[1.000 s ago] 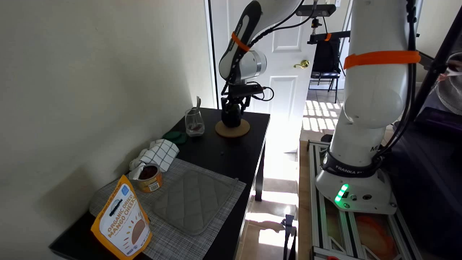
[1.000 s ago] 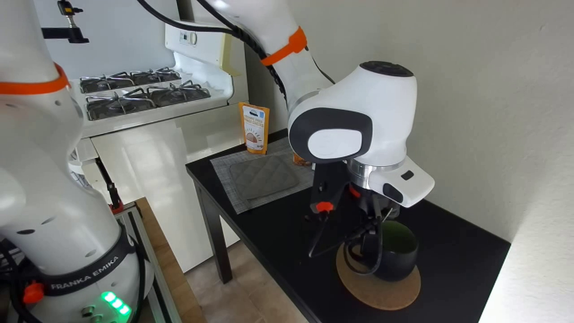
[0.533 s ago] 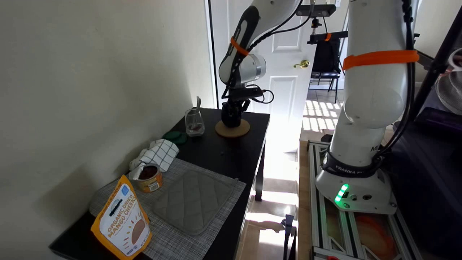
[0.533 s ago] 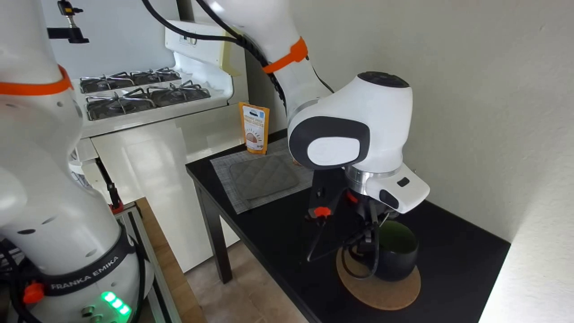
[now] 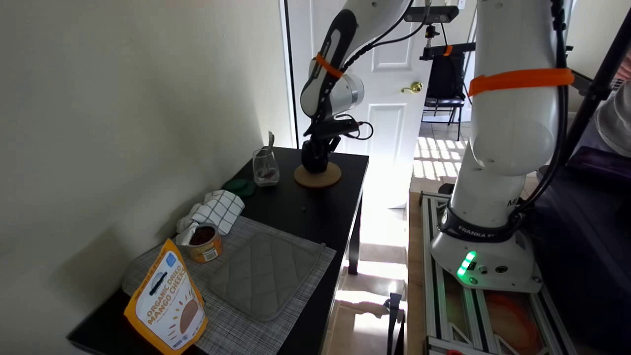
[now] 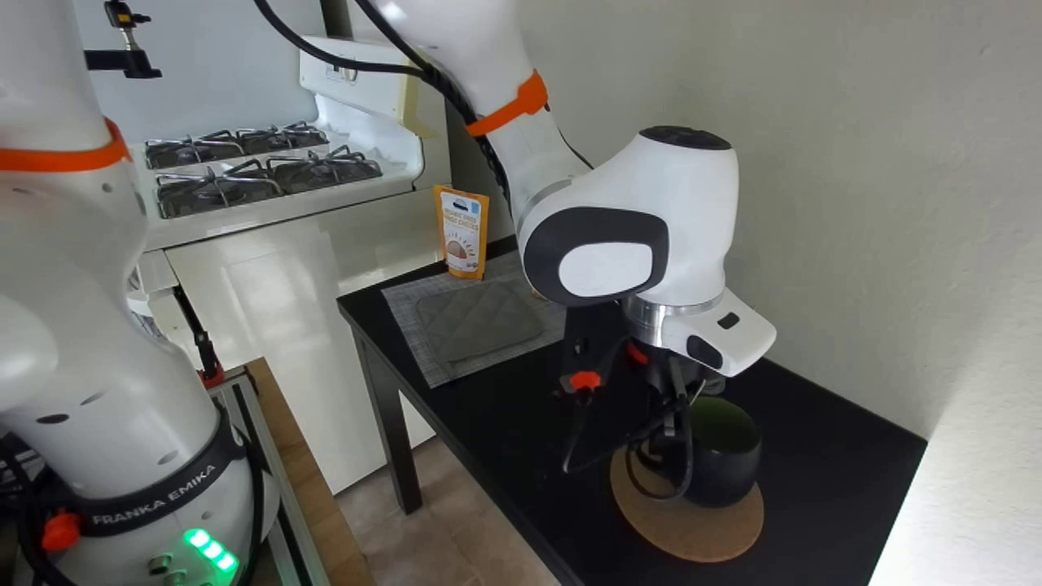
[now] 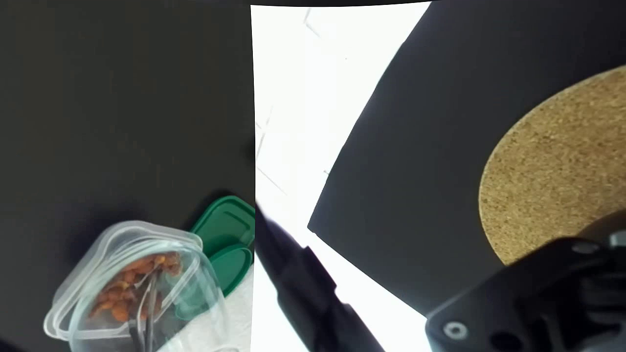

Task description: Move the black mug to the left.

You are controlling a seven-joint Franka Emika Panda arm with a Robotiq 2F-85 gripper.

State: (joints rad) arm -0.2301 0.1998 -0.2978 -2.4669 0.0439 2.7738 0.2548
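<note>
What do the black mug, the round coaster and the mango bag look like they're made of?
Mug: probably glazed ceramic, smooth black outside with a green inside, though coated metal is possible.
Coaster: almost surely cork, matte, from the fine tan-brown speckle in the wrist view.
Bag: likely plastic film, satin-looking, going by its printed pouch shape and hang slot; maybe coated paper.
</note>
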